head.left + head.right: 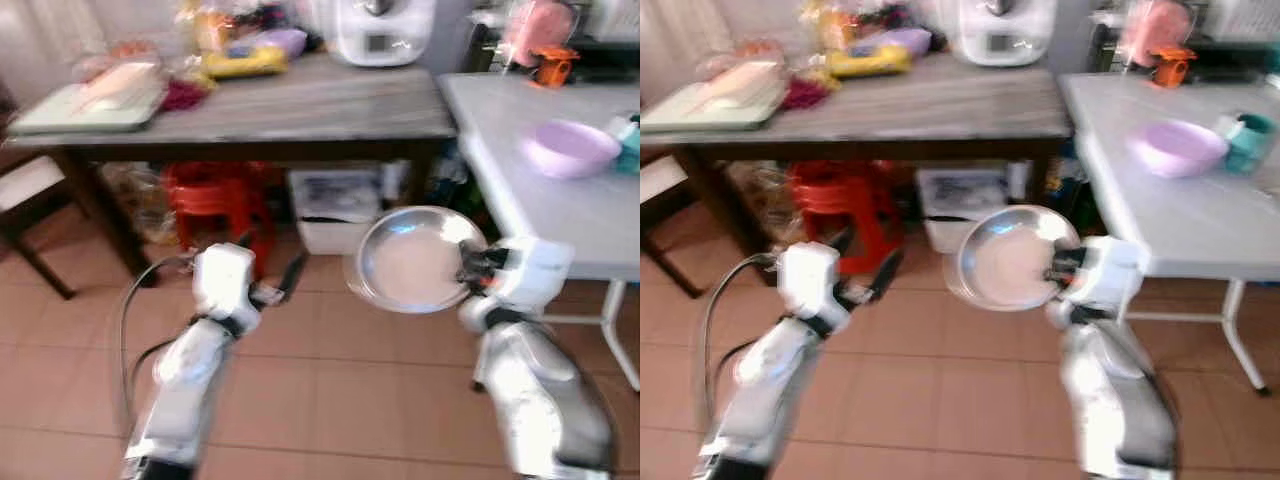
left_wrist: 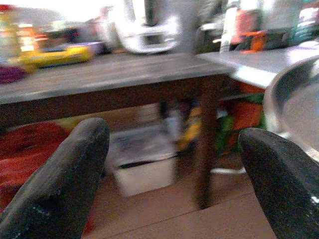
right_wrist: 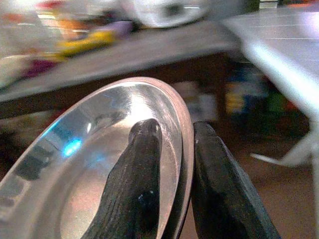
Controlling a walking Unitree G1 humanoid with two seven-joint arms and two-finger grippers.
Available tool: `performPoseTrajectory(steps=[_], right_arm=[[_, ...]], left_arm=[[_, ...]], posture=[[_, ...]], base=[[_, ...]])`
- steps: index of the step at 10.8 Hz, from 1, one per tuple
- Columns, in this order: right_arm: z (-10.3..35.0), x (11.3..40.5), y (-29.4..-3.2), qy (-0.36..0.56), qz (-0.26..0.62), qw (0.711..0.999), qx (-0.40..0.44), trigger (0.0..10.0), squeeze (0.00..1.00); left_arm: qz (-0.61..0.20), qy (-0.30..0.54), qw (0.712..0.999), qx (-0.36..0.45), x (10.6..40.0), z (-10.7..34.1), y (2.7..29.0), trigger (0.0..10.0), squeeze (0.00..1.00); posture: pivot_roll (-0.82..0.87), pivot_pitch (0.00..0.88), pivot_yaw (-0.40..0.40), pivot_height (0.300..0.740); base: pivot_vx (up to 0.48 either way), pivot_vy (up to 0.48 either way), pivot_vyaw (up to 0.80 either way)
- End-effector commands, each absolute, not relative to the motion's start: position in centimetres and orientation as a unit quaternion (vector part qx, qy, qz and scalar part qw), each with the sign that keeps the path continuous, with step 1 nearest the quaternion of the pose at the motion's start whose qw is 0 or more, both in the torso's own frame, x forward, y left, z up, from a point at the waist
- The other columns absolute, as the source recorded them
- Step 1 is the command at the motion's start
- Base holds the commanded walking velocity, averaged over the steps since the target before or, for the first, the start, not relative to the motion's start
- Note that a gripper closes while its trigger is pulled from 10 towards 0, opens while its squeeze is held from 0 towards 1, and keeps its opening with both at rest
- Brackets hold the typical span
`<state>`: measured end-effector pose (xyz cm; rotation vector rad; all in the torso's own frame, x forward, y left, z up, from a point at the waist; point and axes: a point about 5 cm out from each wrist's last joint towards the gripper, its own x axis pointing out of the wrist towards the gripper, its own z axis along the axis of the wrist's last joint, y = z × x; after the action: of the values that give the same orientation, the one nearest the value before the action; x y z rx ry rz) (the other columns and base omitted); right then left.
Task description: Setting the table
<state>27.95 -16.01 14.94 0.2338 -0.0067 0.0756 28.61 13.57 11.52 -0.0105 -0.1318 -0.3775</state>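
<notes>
A round metal plate (image 1: 410,262) hangs in the air over the tiled floor, just left of the white table (image 1: 590,215). My right gripper (image 1: 468,268) is shut on the plate's right rim. In the right wrist view one finger (image 3: 137,189) lies inside the metal plate (image 3: 84,169) and the other presses its underside. My left gripper (image 1: 282,285) is held out high over the floor, open, with nothing between its fingers (image 2: 55,184). A lilac bowl (image 1: 570,148) and a teal cup (image 1: 1247,142) stand on the white table.
A grey wooden table (image 1: 300,105) stands ahead, loaded with a white appliance (image 1: 382,30), a yellow item (image 1: 243,62) and a tray (image 1: 90,105). Beneath it are a red stool (image 1: 222,205) and a white box (image 1: 335,210). A dark chair (image 1: 30,215) is at far left.
</notes>
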Motion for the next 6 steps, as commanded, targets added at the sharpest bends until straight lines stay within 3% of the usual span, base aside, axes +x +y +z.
performPoseTrajectory(steps=[1,2,6], right_arm=[[15.32,27.98,-16.65,-0.014,0.029,0.993,0.114,10.0,0.0],[15.15,28.01,-16.78,-0.011,0.023,0.993,0.116,10.0,0.0],[15.29,27.86,-16.46,-0.016,0.034,0.992,0.12,10.0,0.0]], left_arm=[[-0.193,-0.073,0.978,-0.004,28.67,11.85,13.08,10.0,0.0],[-0.193,-0.071,0.979,-0.003,28.64,11.76,13.1,10.0,0.0],[-0.197,-0.078,0.977,-0.003,28.6,11.99,12.96,10.0,0.0]], posture=[[-0.08,0.05,0.065,0.74],[-0.08,0.049,0.066,0.74],[-0.08,0.05,0.066,0.74]], base=[[0.0,0.48,0.0],[0.0,0.48,0.0],[0.0,0.0,0.0]])
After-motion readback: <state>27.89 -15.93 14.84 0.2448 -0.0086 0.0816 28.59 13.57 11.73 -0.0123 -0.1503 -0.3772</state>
